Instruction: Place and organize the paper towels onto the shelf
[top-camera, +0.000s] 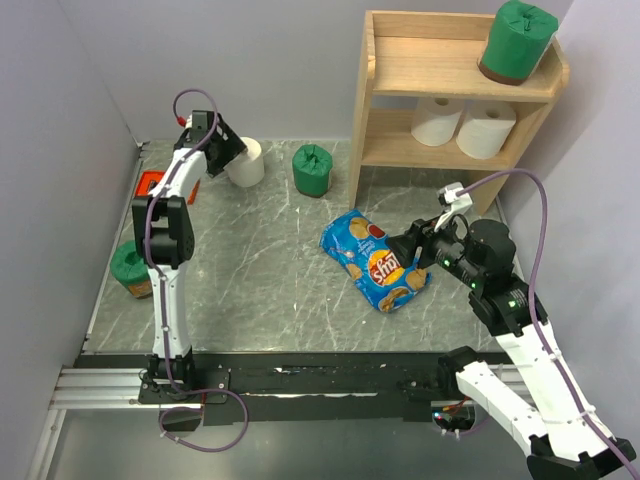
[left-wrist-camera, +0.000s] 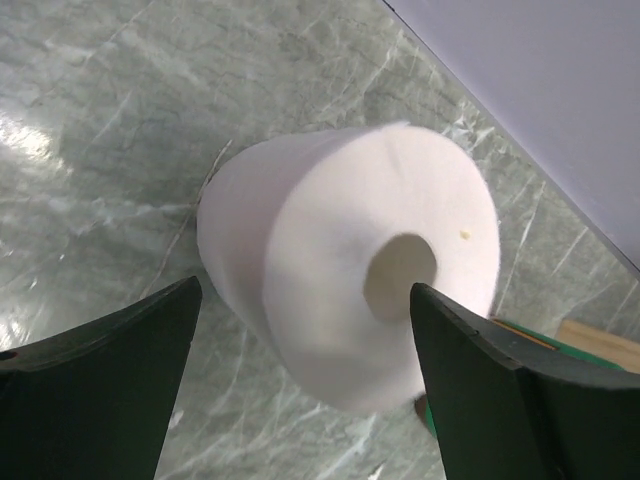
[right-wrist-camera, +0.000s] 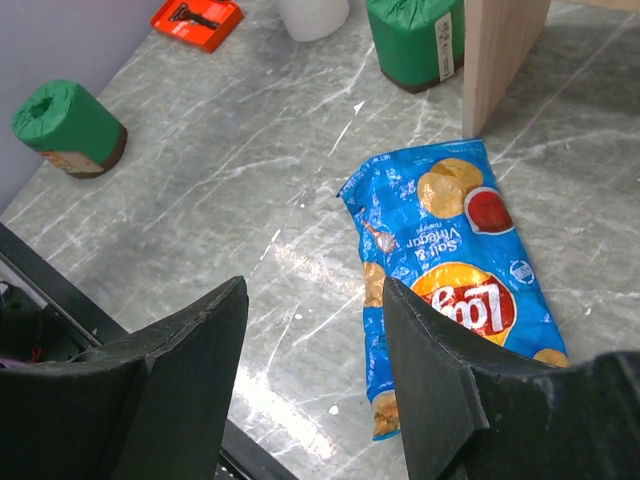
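The wooden shelf (top-camera: 400, 80) stands at the back right. A green-wrapped roll (top-camera: 517, 40) is on its top tier and two white rolls (top-camera: 438, 121) (top-camera: 487, 128) on the lower tier. A white roll (top-camera: 246, 162) stands on the table at the back left. My left gripper (top-camera: 225, 152) is open right at it. In the left wrist view the roll (left-wrist-camera: 350, 270) sits just ahead of the open left gripper (left-wrist-camera: 305, 295), apart from both fingers. One green roll (top-camera: 312, 169) stands beside the shelf, another (top-camera: 132, 268) at the left edge. My right gripper (top-camera: 408, 247) is open and empty.
A blue chip bag (top-camera: 375, 260) lies flat mid-table, just ahead of my right gripper (right-wrist-camera: 315, 290); it also shows in the right wrist view (right-wrist-camera: 450, 250). A red flat tool (top-camera: 150, 183) lies at the back left by the wall. Grey walls close in both sides.
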